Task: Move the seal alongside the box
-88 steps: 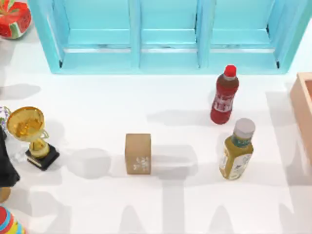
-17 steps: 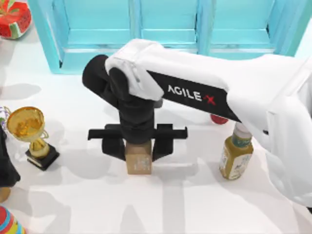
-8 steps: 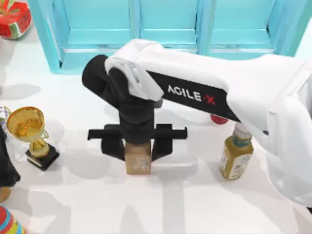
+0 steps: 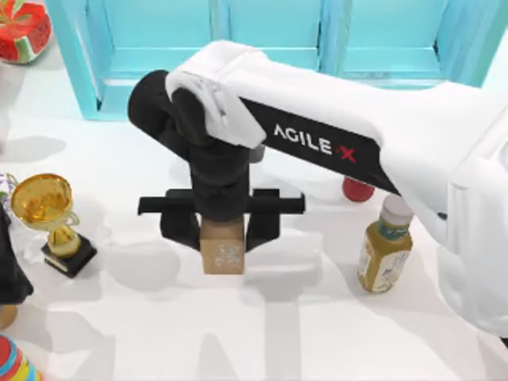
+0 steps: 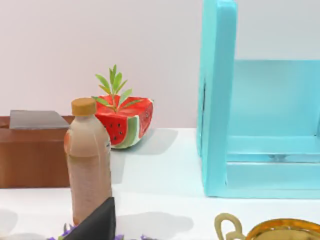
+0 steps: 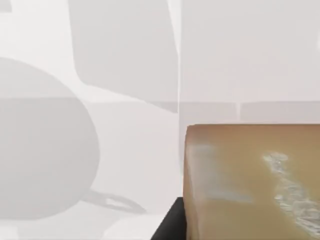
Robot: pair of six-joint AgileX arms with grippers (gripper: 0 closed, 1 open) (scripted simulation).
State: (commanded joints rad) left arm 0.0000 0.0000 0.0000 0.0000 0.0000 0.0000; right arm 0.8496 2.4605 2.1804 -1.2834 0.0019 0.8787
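Tan seal [image 4: 222, 248] | gripped by right claw [image 4: 221, 232] | table centre

The seal [image 4: 222, 247] sits mid-tabletop [image 4: 317, 333], between the right gripper's [image 4: 221, 230] fingers [image 4: 263, 225]. The trophy [image 4: 49, 216] stands well to its left, two bottles [image 4: 384, 246] to its right, and the cabinet [image 4: 262, 48] behind.

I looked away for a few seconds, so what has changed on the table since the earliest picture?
The right gripper came in over the table's middle, closed on the seal and has begun lifting it; the seal has shifted slightly toward the shelf. The gold trophy and yellow-green bottle kept their places.
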